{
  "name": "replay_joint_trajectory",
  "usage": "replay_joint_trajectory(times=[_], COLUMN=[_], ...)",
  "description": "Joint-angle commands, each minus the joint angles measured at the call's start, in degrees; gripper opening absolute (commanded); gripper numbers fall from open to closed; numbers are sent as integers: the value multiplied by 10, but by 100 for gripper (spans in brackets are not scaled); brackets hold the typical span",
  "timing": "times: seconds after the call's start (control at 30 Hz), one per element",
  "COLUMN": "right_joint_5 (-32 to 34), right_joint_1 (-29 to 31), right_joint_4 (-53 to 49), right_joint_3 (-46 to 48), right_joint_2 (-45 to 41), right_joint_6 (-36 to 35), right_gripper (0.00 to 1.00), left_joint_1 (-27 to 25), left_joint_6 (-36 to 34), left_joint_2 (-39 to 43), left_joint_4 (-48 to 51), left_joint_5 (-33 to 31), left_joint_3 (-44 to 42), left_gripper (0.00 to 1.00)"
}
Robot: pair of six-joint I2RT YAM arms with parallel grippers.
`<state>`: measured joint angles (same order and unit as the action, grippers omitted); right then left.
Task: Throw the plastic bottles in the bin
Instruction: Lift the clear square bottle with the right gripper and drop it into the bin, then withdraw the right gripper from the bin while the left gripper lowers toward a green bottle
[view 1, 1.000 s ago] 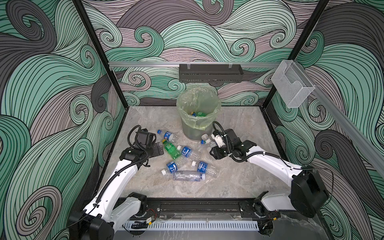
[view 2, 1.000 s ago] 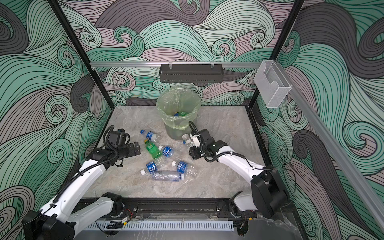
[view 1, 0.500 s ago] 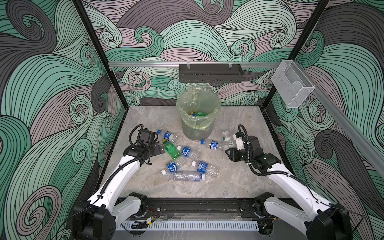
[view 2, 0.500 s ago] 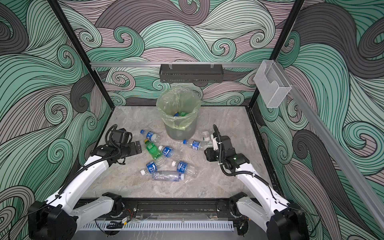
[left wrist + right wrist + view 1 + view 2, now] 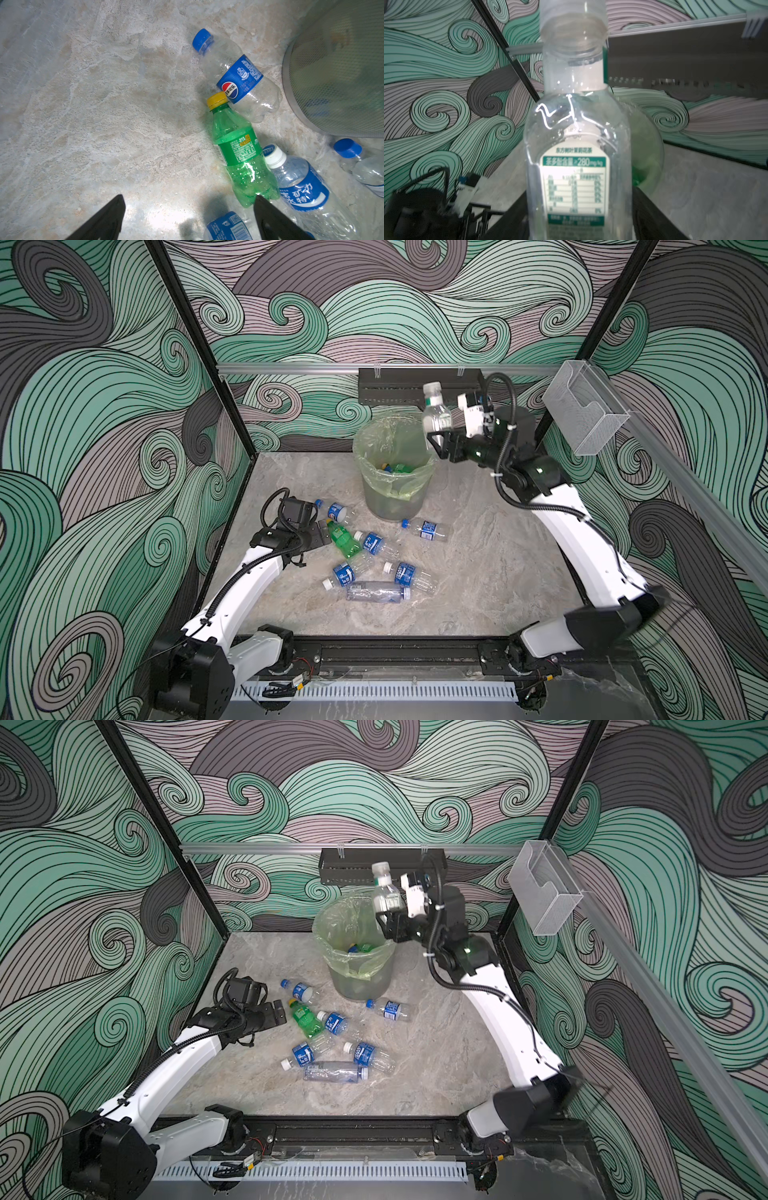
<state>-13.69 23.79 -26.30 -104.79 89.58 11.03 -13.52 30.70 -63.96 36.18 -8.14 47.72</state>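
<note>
- The right gripper point(image 5: 437, 438) sits in the upper middle of both top views, raised beside the right edge of the bin point(image 5: 392, 502). Its jaws are pinching the lower part of a clear bottle point(image 5: 435, 414).
- That bottle stands upright with its pale cap on top, above the bin's right rim. In the right wrist view it fills the centre of the frame, with a dark jaw close against each side and its white and green label facing the camera.
- The bin stands at the far middle of the table point(image 5: 478, 572). Inside it, a few bottles point(image 5: 395, 467) show at the bottom.
- The left gripper point(image 5: 188, 201) is low over the table at centre left of the top views. Its jaws are spread wide with nothing between them.
- A green bottle point(image 5: 239, 153) with a yellow cap lies just beside the left gripper. One finger overlaps its base in the left wrist view.
- A blue-capped bottle point(image 5: 239, 79) lies touching the green one's cap, near the bin's foot.
- Several more bottles lie scattered in the middle of the table, among them a larger unlabelled bottle point(image 5: 376, 593) nearest the front.
</note>
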Motion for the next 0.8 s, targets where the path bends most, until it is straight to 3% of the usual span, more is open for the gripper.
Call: replay_joint_trajectory(times=[0.0,0.17,0.37,0.77], right_joint_5=[-15,-6,11,108], right_joint_1=[8,13,10,-10], right_joint_4=[-56,21,40,11], right_joint_3=[-71,48,203,502], right_joint_2=[66,-18,-145,-351], right_joint_6=[-11,-16,-22,11], right_gripper=[88,97,100,100], left_joint_1=[6,6,6,5], left_joint_6=[13,12,6,39], left_joint_2=[-3,-15,-32,-96], left_joint_4=[-6,0,-6,-55], left_joint_5=[37,67,81,119], left_joint_3=[6,6,19,34], left_gripper=[99,99,99,99])
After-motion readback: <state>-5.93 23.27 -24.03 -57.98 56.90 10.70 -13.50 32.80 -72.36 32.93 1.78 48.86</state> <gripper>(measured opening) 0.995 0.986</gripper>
